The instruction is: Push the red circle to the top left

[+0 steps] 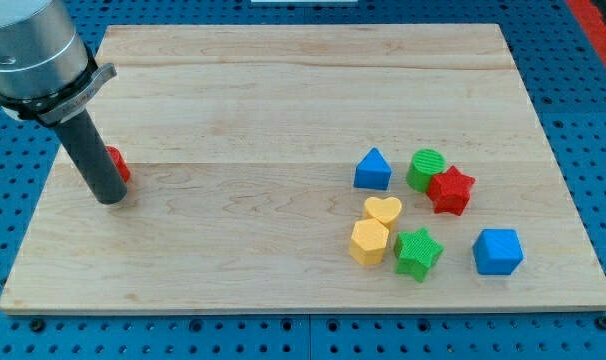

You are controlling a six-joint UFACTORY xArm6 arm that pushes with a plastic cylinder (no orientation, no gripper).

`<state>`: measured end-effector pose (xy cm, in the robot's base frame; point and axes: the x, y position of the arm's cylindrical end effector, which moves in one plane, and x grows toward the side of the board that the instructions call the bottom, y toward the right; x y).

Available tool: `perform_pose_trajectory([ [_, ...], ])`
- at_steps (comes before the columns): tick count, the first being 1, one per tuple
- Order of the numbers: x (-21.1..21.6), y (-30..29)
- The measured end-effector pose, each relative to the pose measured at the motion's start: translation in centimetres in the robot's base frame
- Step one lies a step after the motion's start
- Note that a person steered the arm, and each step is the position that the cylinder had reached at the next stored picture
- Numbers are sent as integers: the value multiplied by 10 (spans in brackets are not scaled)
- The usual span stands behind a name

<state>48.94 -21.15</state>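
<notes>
The red circle (118,164) lies near the left edge of the wooden board (283,110), mostly hidden behind my rod; only its right part shows. My tip (109,198) rests on the board just below and to the left of the red circle, touching or nearly touching it. The rod rises from there to the arm's grey body at the view's top left.
A cluster sits at the lower right: blue triangle (373,170), green circle (426,168), red star (451,190), yellow heart (384,210), yellow hexagon (369,241), green star (418,253), blue cube (498,251). A blue pegboard surrounds the board.
</notes>
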Motion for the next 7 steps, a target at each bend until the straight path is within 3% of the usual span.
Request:
perform_pose_trajectory([
  [2,10,-47],
  [4,-41,-10],
  [7,-130,-9],
])
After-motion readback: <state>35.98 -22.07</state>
